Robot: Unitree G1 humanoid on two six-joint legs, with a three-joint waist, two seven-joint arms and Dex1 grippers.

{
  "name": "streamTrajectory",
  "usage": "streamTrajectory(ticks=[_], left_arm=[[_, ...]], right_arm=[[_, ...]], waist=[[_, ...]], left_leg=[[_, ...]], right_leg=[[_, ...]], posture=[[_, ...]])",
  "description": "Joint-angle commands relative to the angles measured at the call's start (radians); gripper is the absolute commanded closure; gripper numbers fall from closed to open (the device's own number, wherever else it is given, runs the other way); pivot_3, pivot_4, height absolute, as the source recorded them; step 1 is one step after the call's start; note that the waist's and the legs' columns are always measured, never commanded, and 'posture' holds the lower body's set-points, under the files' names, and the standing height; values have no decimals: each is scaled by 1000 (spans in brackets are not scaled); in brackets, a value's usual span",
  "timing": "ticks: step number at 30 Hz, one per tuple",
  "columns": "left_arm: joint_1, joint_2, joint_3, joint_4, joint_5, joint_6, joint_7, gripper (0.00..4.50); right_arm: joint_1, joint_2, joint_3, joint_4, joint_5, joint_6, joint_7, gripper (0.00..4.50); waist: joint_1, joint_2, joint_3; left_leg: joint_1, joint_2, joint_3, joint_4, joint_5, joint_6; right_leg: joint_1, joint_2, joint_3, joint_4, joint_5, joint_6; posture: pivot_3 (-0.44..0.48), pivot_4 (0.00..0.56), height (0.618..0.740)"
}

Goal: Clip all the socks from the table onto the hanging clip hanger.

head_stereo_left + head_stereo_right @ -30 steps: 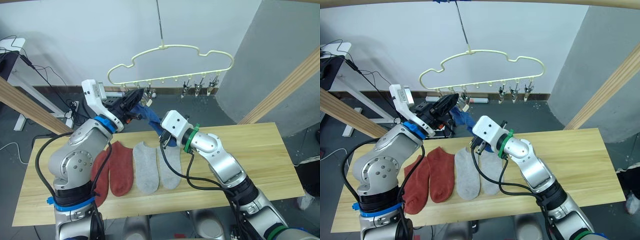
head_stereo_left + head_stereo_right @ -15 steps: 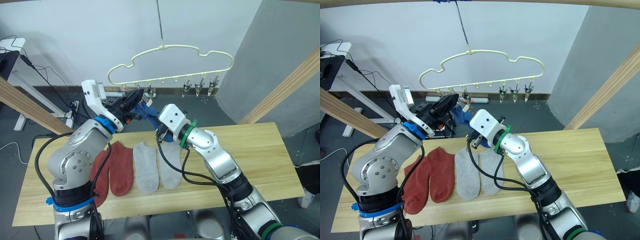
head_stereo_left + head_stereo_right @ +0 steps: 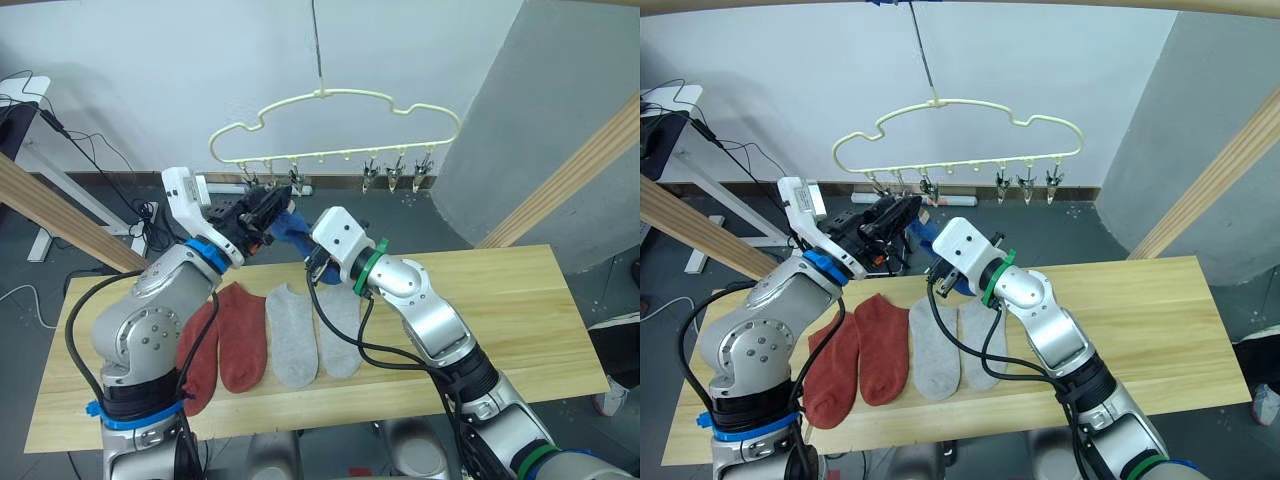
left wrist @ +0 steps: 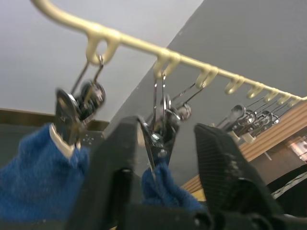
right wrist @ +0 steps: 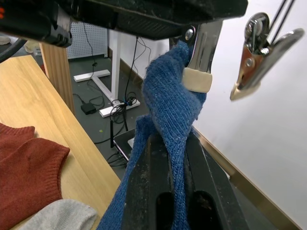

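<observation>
Up comes the right pincer (image 5: 169,191) with the blue sock (image 5: 169,120), now right beneath the hanger (image 3: 330,125). Its fingers are pinched tight on the fabric, and just above them a metal clip (image 5: 199,57) bites the sock's top. Left pincer (image 4: 165,158) is parted, straddling a clip (image 4: 160,129), a second blue sock (image 4: 29,177) pegged just beside it. Below both pincers, two red socks (image 3: 225,335) and two grey socks (image 3: 310,330) lie on the desk (image 3: 520,310).
</observation>
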Motion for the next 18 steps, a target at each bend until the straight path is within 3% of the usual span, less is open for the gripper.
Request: streamTrajectory(ticks=[1,4,11,18], left_arm=[[8,20,1,-56,-3,-19,-14,1406],[23,40,-9,-64,32,-39,-26,1406],[78,59,-65,-87,188,-167,-46,1406],[163,39,-163,-117,403,-402,-71,1406]], right_arm=[[-9,19,-7,-16,12,-26,8,3941],[-10,8,11,-15,5,-6,26,3105],[71,-108,12,-149,7,35,105,3105],[213,-329,-131,-419,118,78,249,3105]], waist=[[0,0,0],[0,0,0],[3,0,0],[2,0,0]], left_leg=[[0,0,0,0,0,0],[0,0,0,0,0,0],[0,0,0,0,0,0],[-1,0,0,-1,0,0]], right_leg=[[0,0,0,0,0,0],[0,0,0,0,0,0],[0,0,0,0,0,0],[0,-3,0,-2,0,1]], posture=[[-198,335,740],[-197,334,740],[-211,335,740],[-228,339,740]])
